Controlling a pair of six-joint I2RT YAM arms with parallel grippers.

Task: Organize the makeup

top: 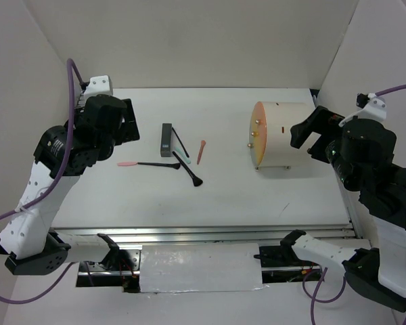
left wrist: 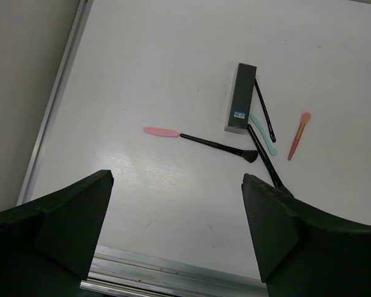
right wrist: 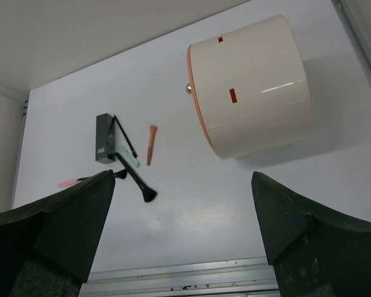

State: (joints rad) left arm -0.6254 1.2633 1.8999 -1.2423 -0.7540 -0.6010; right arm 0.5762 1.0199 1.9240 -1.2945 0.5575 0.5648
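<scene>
Makeup lies in a loose cluster left of centre on the white table (top: 223, 196).

- Overhead: dark grey tube (top: 166, 139), pink-tipped applicator (top: 149, 164), black brush (top: 188, 170), orange-pink stick (top: 201, 152). Cream drum box (top: 284, 135) lies on its side well to the right, three knobs on its orange face.
- Left wrist: teal spatula (left wrist: 264, 137) just beside the tube, and the tube's blue label.
- Right wrist: only one knob shows, plus two orange slots in the drum wall.
- Left gripper (left wrist: 176, 180) and right gripper (right wrist: 182, 178): jaws wide, holding nothing.
</scene>
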